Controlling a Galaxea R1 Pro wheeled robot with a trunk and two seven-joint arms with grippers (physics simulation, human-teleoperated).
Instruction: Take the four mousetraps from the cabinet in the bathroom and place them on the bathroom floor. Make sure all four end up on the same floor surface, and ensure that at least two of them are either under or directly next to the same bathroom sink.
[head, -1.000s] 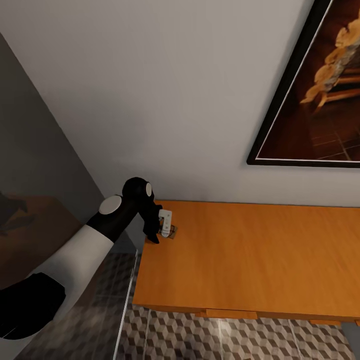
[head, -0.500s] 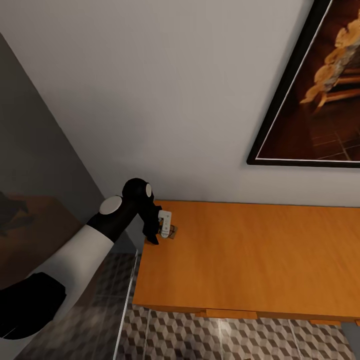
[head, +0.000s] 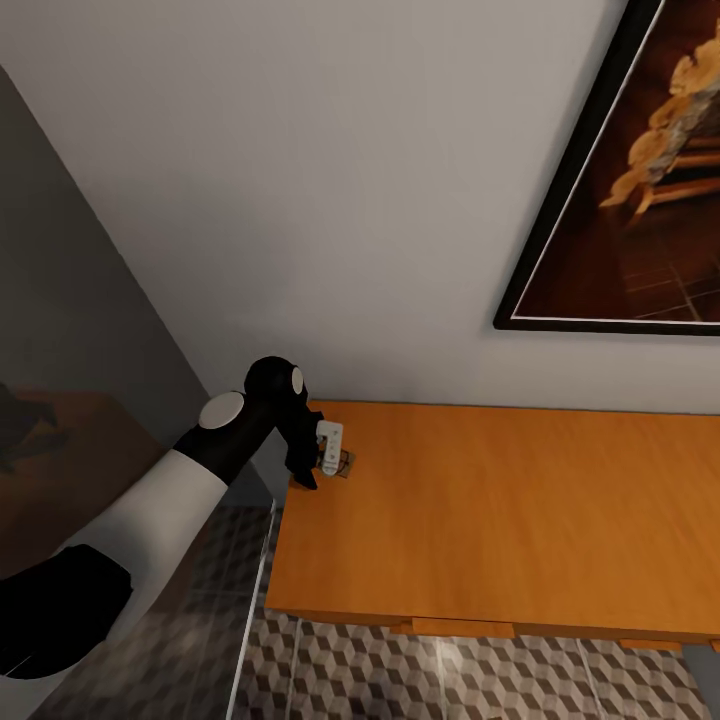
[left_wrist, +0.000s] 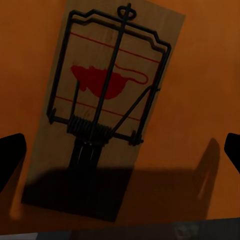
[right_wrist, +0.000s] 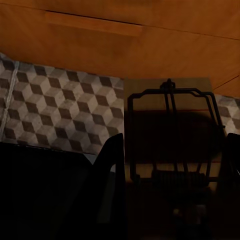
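While the left claw (head: 322, 462) hangs spread wide over a mousetrap (left_wrist: 102, 107) lying flat near the cabinet (head: 500, 520) top's corner, a skewed squeeze could flick it off. The right claw (right_wrist: 170, 190) grips another mousetrap (right_wrist: 172, 150) above the floor (right_wrist: 55, 110).

2 mousetraps (left_wrist: 100, 110) (right_wrist: 172, 160), 1 cabinet (head: 500, 510), 1 framed pic (head: 640, 200).

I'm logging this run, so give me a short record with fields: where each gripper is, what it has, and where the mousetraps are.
left gripper: open, fingers either side of a mousetrap, not closed on it
that mousetrap: flat on the cabinet top, near its left back corner
right gripper: shut on second mousetrap, held in front of the cabinet, above the bathroom floor
other mousetraps: none seen
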